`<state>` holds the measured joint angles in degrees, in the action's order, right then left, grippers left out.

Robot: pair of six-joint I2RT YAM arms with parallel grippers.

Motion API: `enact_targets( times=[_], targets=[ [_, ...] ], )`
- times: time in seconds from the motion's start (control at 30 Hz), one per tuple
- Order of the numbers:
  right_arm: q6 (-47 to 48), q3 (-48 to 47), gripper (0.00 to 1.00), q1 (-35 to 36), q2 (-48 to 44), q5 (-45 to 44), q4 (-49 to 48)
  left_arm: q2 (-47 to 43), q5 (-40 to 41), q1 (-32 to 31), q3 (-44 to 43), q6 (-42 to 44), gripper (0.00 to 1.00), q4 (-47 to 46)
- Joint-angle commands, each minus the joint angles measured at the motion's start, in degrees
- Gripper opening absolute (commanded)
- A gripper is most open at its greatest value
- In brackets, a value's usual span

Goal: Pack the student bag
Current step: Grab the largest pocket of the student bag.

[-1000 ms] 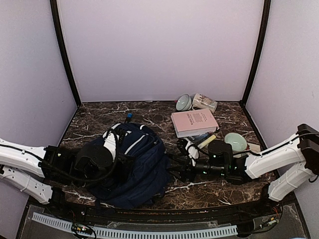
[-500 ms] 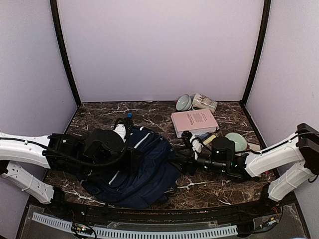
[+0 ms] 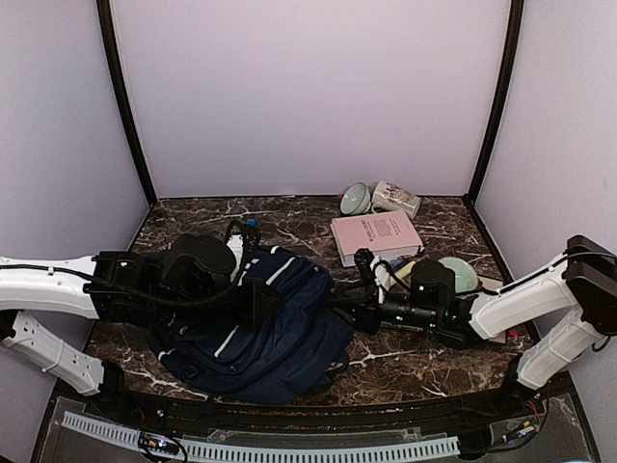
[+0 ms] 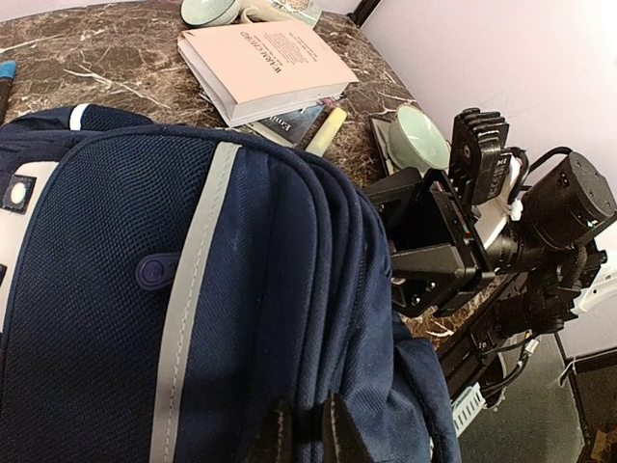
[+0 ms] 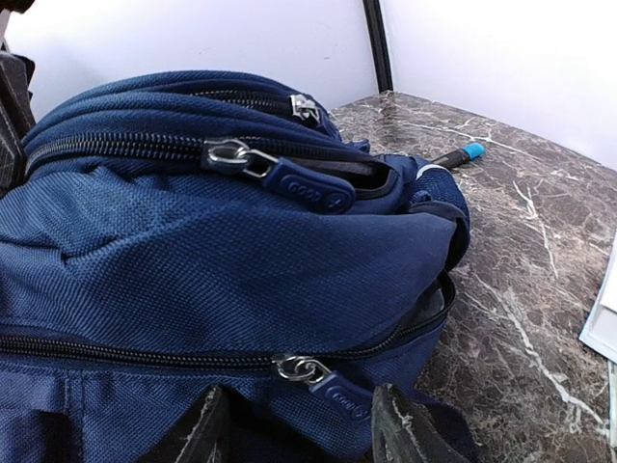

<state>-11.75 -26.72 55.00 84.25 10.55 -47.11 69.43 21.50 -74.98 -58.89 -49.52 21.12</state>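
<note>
1. Since a second ago the student bag (image 3: 275, 328) has slid a little to the right, and my left arm has moved with it.
2. My left gripper (image 4: 307, 436) is pinched narrow on a fold of the bag's navy fabric, close to the seams along the side that faces my right arm.
3. My right gripper (image 5: 301, 424) stands wide and holds nothing. Its fingers sit on either side of the lower zip pull (image 5: 333, 391) on that same edge of the bag. I cannot tell whether they touch the fabric.
4. Between my two arms the bag lies slumped at centre-left, with the pink book (image 3: 376, 236) near its far right corner.
</note>
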Motion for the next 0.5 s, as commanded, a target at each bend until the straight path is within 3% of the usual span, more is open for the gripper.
enact_targets(
  times=[0.0,0.33,0.47],
  targets=[
    [-0.90,-0.94,0.49,-0.77,2.08,2.51,-3.17,-3.16,-3.53,0.16,-2.43,-1.40,0.00,-6.93],
    [-0.93,-1.61,0.48,-0.95,2.67,1.92,-1.78,-4.98,5.11,2.65,1.52,-4.80,0.05,-0.34],
    [-1.17,-1.99,0.48,-0.95,3.33,2.69,-2.18,-7.63,4.96,2.65,5.07,-0.96,0.10,-4.91]
  ],
)
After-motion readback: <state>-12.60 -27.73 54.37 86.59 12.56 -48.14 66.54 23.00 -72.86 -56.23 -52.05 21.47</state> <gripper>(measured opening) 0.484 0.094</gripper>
